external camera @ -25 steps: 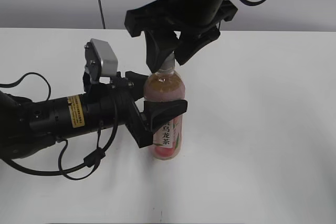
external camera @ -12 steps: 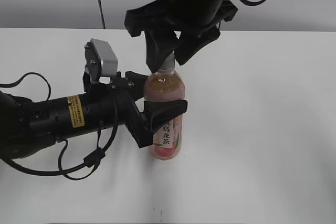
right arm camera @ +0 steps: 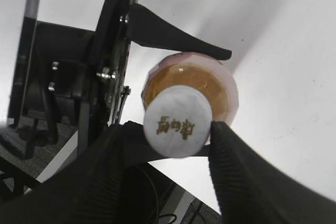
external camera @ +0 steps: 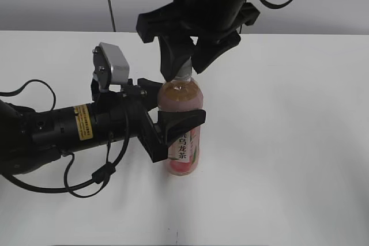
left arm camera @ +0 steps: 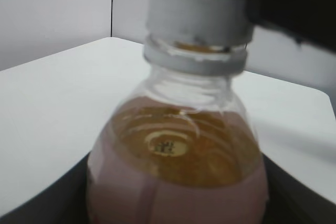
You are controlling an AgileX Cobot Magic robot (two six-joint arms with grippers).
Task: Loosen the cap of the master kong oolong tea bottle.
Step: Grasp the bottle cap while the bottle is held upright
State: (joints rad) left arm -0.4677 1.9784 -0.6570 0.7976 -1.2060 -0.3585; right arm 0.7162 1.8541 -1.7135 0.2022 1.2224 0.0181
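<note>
Two grips: left gripper [external camera: 173,120] clamped round the upright master kong oolong tea bottle [external camera: 182,133], right gripper [right arm camera: 178,129] pinching its cap [right arm camera: 178,121].

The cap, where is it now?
In the exterior view, the cap sits centre-top on the bottle, between the right gripper's fingers, above the left gripper.

Black Chinese characters 乌龙茶 running vertically down the pink-and-white label of the master kong oolong tea bottle [external camera: 183,142], readable in the exterior view. Small gold characters in one row on top of the white cap [right arm camera: 178,121], too blurred to make out in the right wrist view. A tiny printed mark seen through the tea in the left wrist view, unreadable. Yellow sticker [external camera: 84,125] on the left arm's black barrel, lines of fine print too small to read.
</note>
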